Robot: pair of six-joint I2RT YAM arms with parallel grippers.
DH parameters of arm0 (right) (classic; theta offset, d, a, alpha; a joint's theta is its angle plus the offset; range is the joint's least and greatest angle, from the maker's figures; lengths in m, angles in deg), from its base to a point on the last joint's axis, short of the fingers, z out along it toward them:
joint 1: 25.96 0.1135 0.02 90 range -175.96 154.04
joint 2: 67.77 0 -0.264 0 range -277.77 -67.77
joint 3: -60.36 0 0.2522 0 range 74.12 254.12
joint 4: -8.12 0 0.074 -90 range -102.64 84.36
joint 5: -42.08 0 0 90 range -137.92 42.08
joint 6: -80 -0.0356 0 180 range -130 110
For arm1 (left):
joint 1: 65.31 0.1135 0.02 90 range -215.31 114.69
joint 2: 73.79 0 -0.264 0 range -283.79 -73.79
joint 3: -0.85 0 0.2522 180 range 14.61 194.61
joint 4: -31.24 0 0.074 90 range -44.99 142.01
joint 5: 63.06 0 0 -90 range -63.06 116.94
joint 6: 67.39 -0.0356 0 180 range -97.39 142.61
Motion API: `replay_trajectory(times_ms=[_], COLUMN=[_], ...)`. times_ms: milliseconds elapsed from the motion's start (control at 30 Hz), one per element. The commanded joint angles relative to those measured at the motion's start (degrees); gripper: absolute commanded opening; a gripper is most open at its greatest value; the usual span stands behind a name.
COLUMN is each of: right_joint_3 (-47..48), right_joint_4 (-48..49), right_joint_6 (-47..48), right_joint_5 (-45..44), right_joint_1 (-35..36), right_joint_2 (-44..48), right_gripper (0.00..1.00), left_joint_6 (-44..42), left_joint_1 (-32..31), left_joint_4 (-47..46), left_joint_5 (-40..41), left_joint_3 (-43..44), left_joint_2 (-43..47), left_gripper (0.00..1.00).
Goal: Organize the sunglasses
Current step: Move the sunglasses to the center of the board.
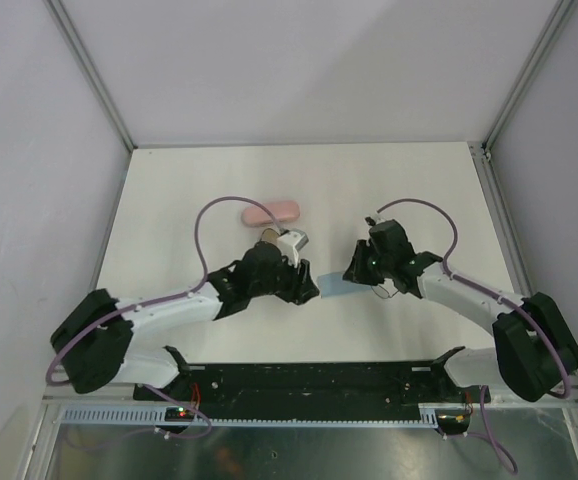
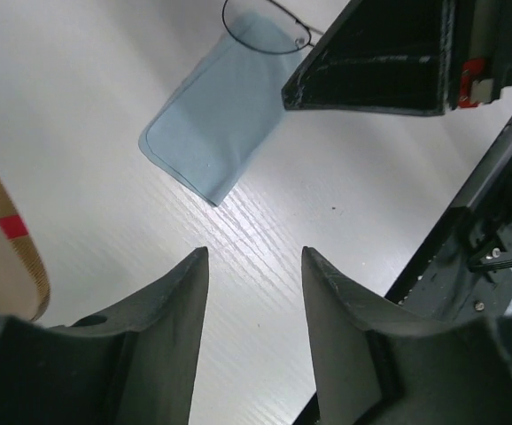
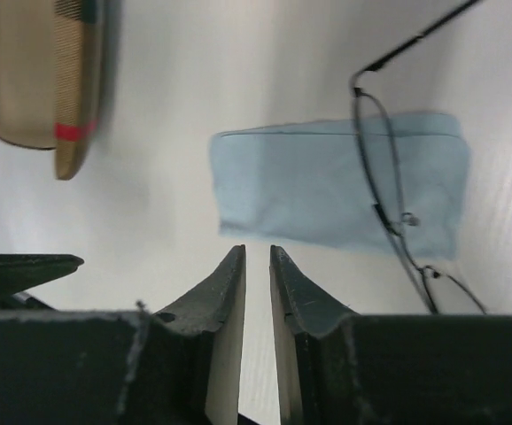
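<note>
The wire sunglasses with clear rounded lenses (image 3: 387,190) lie partly on the light blue cloth (image 3: 327,186), one temple sticking out past it. In the left wrist view one lens (image 2: 260,31) rests on the cloth's far end (image 2: 216,119). My right gripper (image 3: 257,252) is empty, its jaws almost together with a thin gap, just short of the cloth's near edge. My left gripper (image 2: 254,257) is open and empty over bare table, a little short of the cloth. In the top view both grippers flank the cloth (image 1: 334,288). The black-rimmed pair is out of view.
A tan case with a checked pattern and red stripe (image 3: 43,80) lies open beside the left gripper and shows in the left wrist view (image 2: 8,248). A pink case (image 1: 271,212) lies farther back. The black base rail (image 1: 309,380) runs along the near edge.
</note>
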Motion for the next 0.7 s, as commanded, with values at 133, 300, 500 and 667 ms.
replay_trajectory(times_ms=[133, 300, 500, 667], right_joint_3=[-0.7, -0.8, -0.8, -0.8], right_joint_4=[-1.7, -2.2, -2.0, -3.5], right_joint_6=[3.6, 7.1, 9.7, 11.1], right_joint_5=[-2.5, -1.9, 0.1, 2.0], right_joint_1=[-6.7, -13.1, -18.9, -18.2], right_joint_2=[-2.2, -3.8, -3.3, -3.0], right_gripper=[0.22, 0.22, 0.25, 0.33], left_joint_6=[-2.5, -3.5, -2.9, -1.5], left_joint_1=[-1.5, -2.1, -2.2, -2.2], left_joint_4=[-0.8, -0.7, 3.3, 5.5], left_joint_5=[0.4, -2.2, -2.0, -0.6], left_joint_3=[8.3, 12.3, 17.2, 18.4], left_joint_2=[-11.4, -17.7, -24.7, -26.7], left_gripper=[0.52, 0.49, 0.43, 0.43])
